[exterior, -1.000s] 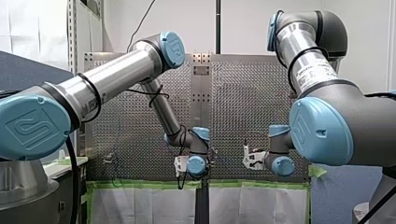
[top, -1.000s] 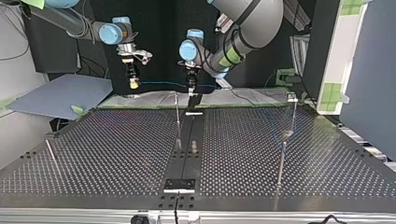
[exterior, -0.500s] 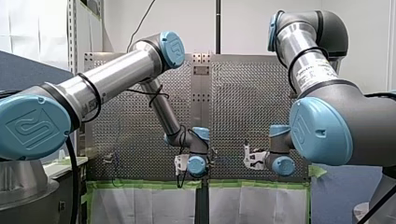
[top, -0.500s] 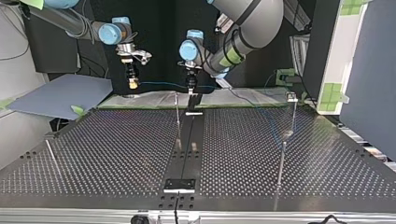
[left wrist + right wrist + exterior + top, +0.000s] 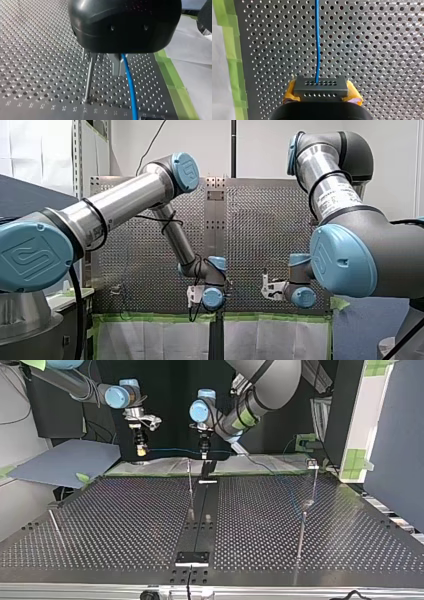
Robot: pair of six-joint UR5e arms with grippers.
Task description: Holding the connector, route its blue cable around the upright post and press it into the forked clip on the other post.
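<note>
My right gripper: clamped on the connector between yellow pads, over the perforated table.
Blue cable: leaves the connector, strung towards my left gripper.
My left gripper: beside the upright post; grip unreadable.

L arm enters frm front view's left, elbow high, forearm sloping down to low wrist; L gripper points forward. R arm folded, wrist low too; R gripper pointing forward, yellow pads clamped on connector. Grippers apart, abt level.
</note>
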